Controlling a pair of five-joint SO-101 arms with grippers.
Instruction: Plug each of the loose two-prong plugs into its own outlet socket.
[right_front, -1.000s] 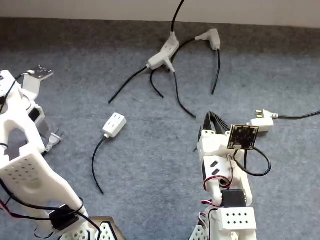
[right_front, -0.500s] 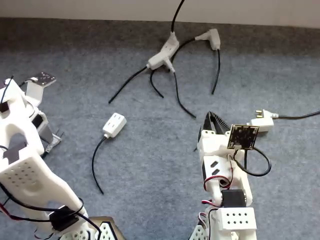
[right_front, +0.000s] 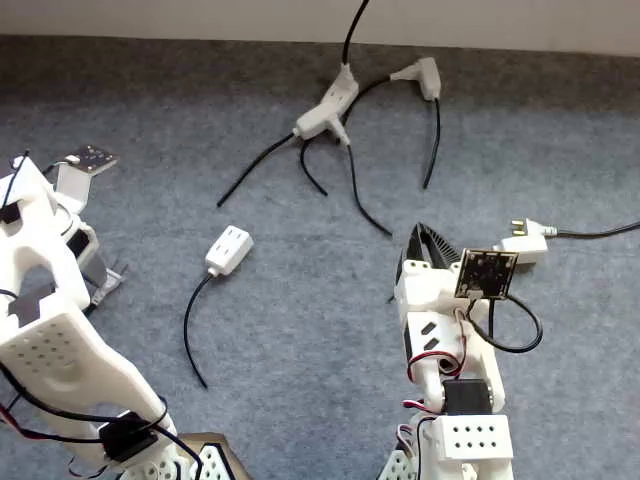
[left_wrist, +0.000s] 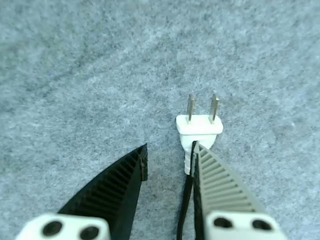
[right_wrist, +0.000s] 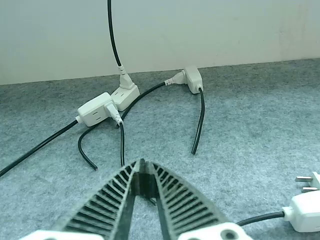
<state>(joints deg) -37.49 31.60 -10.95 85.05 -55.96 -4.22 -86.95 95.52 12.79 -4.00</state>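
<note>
A white two-prong plug (left_wrist: 199, 128) lies on the grey carpet at the left, prongs pointing away from my left gripper (left_wrist: 170, 150). That gripper is open and low over the plug's cord, which runs just inside the grey finger (left_wrist: 217, 180). From above, the left gripper (right_front: 100, 272) sits over this plug (right_front: 113, 280). A white outlet socket (right_front: 229, 250) with a black cord lies mid-carpet. A second loose plug (right_front: 527, 241) (right_wrist: 306, 210) lies at the right. My right gripper (right_front: 424, 243) (right_wrist: 142, 167) is shut and holds nothing, left of that plug.
At the back lie two joined white outlet blocks (right_front: 326, 108) (right_wrist: 100, 110) with cords plugged in, and a third white outlet block with a plug (right_front: 420, 76) (right_wrist: 192, 78) in it. Loose black cords (right_front: 355, 190) trail across the carpet. A pale wall (right_wrist: 200, 30) bounds the far side.
My left arm has swung slightly right and down, bringing its open gripper over the left plug. The right arm has not moved.
</note>
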